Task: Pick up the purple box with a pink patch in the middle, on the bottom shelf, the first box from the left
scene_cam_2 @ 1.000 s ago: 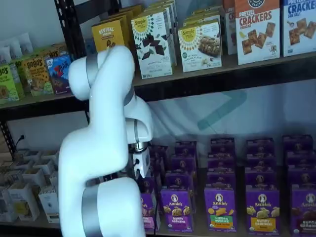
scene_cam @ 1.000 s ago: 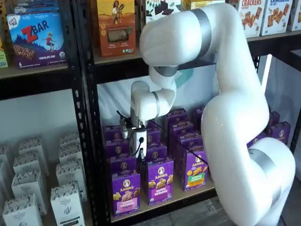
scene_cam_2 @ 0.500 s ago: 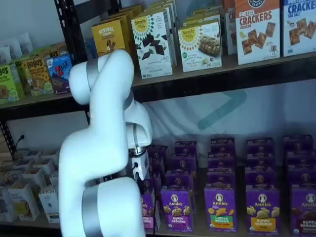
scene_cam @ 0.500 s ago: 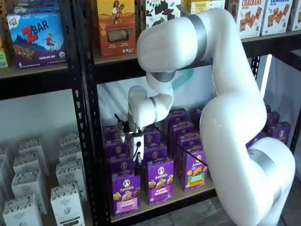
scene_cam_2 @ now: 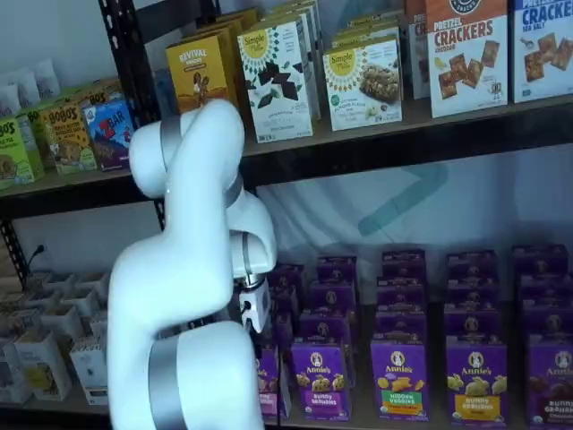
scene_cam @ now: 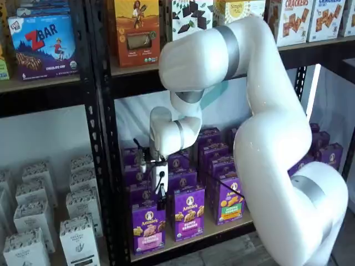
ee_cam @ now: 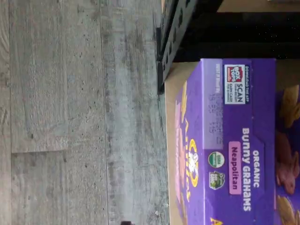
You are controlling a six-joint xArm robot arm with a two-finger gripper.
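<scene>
Purple box (scene_cam: 148, 227) reads "Annie's", pink band low on front; it stands at the front of the bottom shelf (scene_cam: 191, 239), beside a black upright (scene_cam: 105, 166). Top panel (ee_cam: 234, 140): "ORGANIC BUNNY GRAHAMS", "Neapolitan", "BOX TOPS SCAN". Gripper (scene_cam: 160, 200) just above box; finger state unclear.

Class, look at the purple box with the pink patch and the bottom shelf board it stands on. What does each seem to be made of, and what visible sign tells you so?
The purple box: seemingly printed cardboard with a slight sheen, judging by its crisp folded edges and printed labels in the wrist view.
The bottom shelf: probably light tan wood or wood-look board, matte; its plain pale edge shows, but no grain is clear.
</scene>
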